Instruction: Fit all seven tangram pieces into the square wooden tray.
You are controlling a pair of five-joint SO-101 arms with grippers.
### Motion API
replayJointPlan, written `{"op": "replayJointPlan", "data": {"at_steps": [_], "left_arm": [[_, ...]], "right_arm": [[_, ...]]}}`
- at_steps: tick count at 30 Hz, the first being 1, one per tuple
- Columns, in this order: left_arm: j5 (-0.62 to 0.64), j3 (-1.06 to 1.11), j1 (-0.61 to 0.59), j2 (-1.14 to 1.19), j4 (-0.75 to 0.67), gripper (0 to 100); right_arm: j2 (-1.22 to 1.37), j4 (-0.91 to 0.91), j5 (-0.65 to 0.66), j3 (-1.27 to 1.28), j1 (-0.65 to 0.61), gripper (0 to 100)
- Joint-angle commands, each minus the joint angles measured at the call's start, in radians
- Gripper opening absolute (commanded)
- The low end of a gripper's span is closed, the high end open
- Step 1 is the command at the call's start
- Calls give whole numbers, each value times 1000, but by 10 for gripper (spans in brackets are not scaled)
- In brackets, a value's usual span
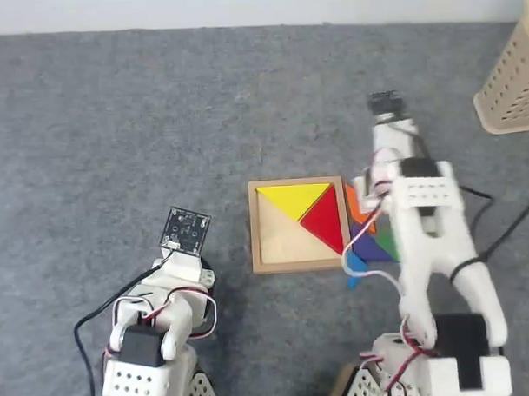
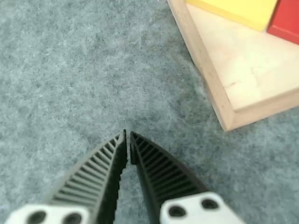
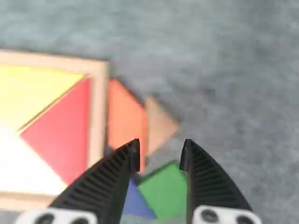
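The square wooden tray (image 1: 255,229) lies mid-table with a yellow triangle (image 1: 292,200) and a red triangle (image 1: 326,222) inside it. Orange (image 1: 356,214), blue (image 1: 355,263), purple (image 1: 366,245) and green (image 1: 386,237) pieces lie just right of the tray, partly under the right arm. In the right wrist view my right gripper (image 3: 160,154) hovers open over the orange piece (image 3: 125,120), a tan triangle (image 3: 160,125) and the green piece (image 3: 166,190). My left gripper (image 2: 127,137) is shut, empty, over bare carpet beside the tray's corner (image 2: 224,112).
A beige slatted basket (image 1: 514,76) stands at the far right edge. Grey carpet covers the table. Cables trail from both arm bases near the front.
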Motion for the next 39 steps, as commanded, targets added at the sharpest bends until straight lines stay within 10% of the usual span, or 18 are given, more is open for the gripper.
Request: {"op": "replayJointPlan", "data": {"at_steps": [1, 39], "left_arm": [[8, -18, -3, -20, 6, 12], [8, -18, -3, -20, 6, 12]], "right_arm": [[-36, -25, 44, 5, -101, 165], [341, 5, 40, -275, 64, 99]]}}
